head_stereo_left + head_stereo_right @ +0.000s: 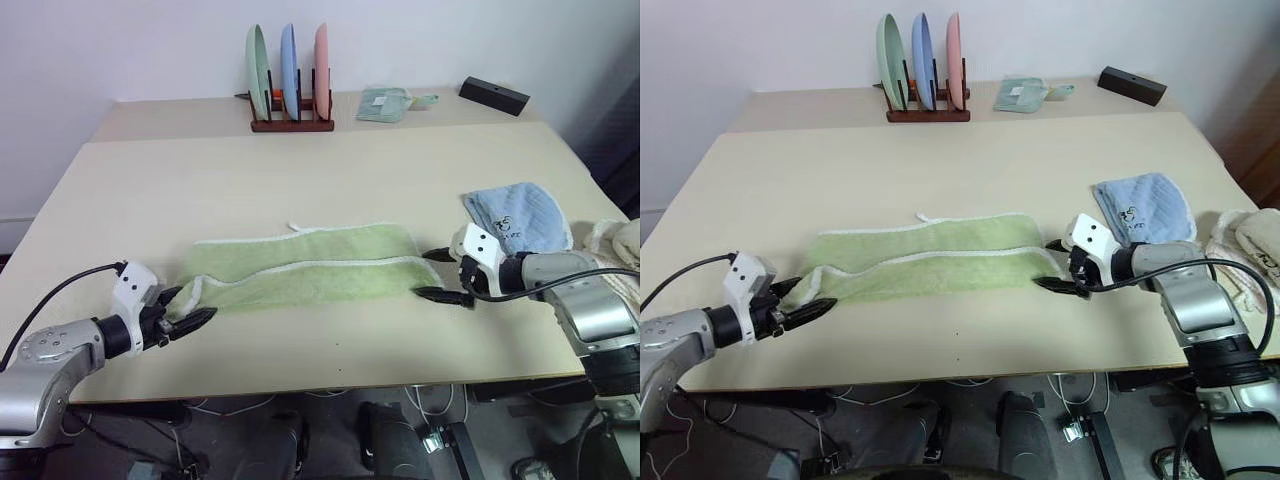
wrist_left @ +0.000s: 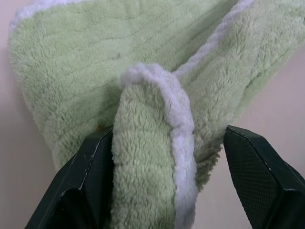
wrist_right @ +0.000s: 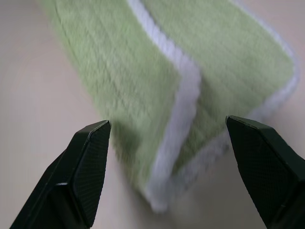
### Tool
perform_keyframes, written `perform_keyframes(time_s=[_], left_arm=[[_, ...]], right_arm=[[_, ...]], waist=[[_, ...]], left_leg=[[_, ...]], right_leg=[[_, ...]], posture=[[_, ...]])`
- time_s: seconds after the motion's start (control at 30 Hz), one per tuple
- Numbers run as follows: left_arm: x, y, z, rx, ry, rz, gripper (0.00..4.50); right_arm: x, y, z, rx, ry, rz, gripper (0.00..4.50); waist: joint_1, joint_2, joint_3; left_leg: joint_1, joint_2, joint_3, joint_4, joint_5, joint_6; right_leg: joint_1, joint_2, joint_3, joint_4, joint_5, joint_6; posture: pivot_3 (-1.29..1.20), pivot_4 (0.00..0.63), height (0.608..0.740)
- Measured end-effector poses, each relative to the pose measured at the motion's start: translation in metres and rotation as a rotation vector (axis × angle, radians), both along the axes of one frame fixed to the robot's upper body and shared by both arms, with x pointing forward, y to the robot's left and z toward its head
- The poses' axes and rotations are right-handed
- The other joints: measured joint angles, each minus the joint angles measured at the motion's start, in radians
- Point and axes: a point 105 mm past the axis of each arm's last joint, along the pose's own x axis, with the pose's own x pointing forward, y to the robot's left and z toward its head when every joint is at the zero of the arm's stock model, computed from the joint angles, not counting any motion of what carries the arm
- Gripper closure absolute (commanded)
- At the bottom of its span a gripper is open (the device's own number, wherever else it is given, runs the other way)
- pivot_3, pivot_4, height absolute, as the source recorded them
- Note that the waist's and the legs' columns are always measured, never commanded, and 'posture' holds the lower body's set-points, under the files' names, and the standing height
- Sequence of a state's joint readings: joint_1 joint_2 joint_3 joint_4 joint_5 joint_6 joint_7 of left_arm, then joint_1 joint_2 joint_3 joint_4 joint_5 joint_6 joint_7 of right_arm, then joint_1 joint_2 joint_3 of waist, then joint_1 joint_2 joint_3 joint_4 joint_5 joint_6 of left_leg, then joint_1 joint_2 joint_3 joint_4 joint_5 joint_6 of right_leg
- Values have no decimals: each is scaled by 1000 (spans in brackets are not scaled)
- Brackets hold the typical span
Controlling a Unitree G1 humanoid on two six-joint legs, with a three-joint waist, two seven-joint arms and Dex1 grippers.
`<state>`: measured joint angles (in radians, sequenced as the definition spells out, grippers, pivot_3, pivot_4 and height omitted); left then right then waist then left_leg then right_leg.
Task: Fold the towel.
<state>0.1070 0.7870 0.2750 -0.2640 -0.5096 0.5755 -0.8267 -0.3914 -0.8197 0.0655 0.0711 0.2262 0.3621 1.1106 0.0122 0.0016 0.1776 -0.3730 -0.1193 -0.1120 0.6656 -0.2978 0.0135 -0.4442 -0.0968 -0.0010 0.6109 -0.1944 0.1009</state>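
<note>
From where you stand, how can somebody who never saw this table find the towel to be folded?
On the beige table, look at the near half, in front of the plate rack at the back. The towel lies there as a long, light green strip folded lengthwise, stretching between the two arms. Its green terry and white stitched edging set it apart from the light blue cloth on the right.

Plate rack; blue cloth; black box

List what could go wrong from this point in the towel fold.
1. A ridge of the towel stands between the open left gripper fingers and touches one; pulling back could drag that end out of line.
2. The top layer lies offset from the lower one, so the next fold may come out uneven.
</note>
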Motion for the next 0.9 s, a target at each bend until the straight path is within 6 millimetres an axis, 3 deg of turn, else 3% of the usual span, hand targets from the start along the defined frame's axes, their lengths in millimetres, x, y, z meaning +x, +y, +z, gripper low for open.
perform_keyframes(time_s=[0.2, 0.23, 0.5, 0.6, 0.73, 0.9], left_arm=[[1, -2, 0, -9, -1, -22, 3883], [0, -2, 0, -10, -1, -25, 4338], [7, 3, 2, 33, -50, -5, 4434], [30, 1, 20, -26, -178, 65, 4434], [69, -1, 62, -71, -372, 148, 4434], [132, -14, 129, -86, -611, 249, 4434]], right_arm=[[1, 2, 10, 92, 23, 0, 4295], [1, 2, 9, 91, 27, -1, 4500], [-3, 0, 6, 67, 29, 10, 4500], [7, 1, 19, 49, -46, 5, 4500], [39, 2, 61, 23, -250, -35, 4500], [96, 2, 135, -22, -594, -180, 4500]], waist=[[1, 0, 0], [1, 0, 0], [0, 0, 0], [3, 0, 1], [0, -1, 1], [0, -3, 2]], left_leg=[[0, 0, 0, 0, 0, 0], [0, 0, 0, 0, 0, 0], [0, 0, 0, 0, 0, 0], [0, 0, 0, 1, 0, 0], [0, -1, 0, 1, 4, -7], [-2, -3, -1, 0, 5, -9]], right_leg=[[0, 0, 0, 0, 0, 0], [0, 0, 0, 0, 0, 0], [0, 0, 0, 0, 0, 0], [0, 0, 0, 0, 0, 0], [0, 0, -1, 1, 0, 0], [-3, 0, -1, 2, 1, 0]], posture=[[0, 150, 740], [0, 150, 740], [0, 150, 740], [0, 150, 740], [0, 150, 740], [0, 150, 740]])
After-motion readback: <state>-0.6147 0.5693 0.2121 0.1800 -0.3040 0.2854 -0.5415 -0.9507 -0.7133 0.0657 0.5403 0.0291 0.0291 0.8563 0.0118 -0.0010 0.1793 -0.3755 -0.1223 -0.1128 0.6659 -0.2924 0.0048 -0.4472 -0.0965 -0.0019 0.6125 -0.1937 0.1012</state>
